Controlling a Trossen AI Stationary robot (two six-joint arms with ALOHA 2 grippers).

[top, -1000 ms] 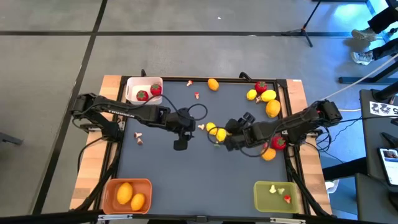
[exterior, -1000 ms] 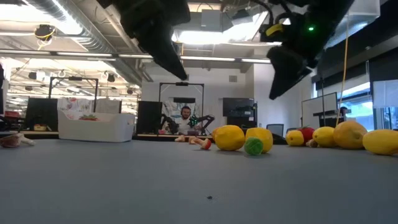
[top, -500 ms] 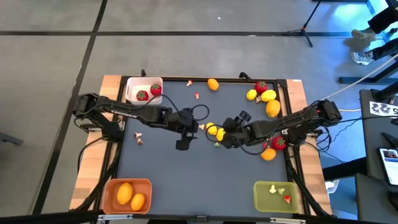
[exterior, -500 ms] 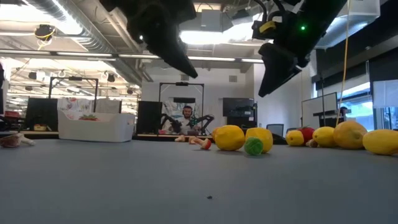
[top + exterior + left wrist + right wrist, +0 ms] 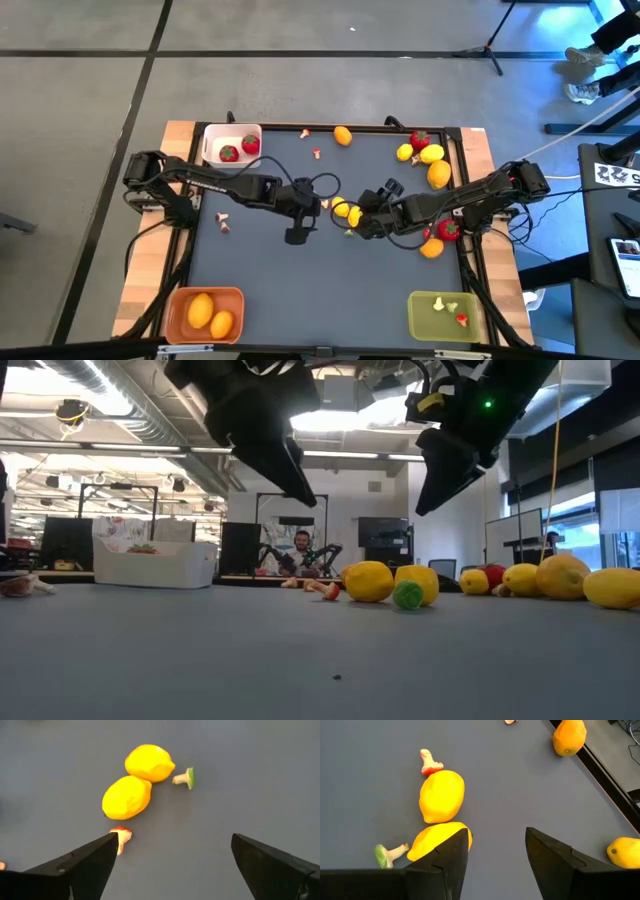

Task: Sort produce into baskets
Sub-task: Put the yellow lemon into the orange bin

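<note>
Lemons (image 5: 347, 210) lie touching at mid-table as I hover my right gripper (image 5: 364, 222) and left gripper (image 5: 300, 219) on either side, both with fingers apart. Risk: closing on one could nudge its neighbour rolling, or my arms could collide.

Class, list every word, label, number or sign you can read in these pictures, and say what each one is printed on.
No text can be read in any view.
A white card with black patterned squares lies right of the table in the high view; its marks are too small to read.
</note>
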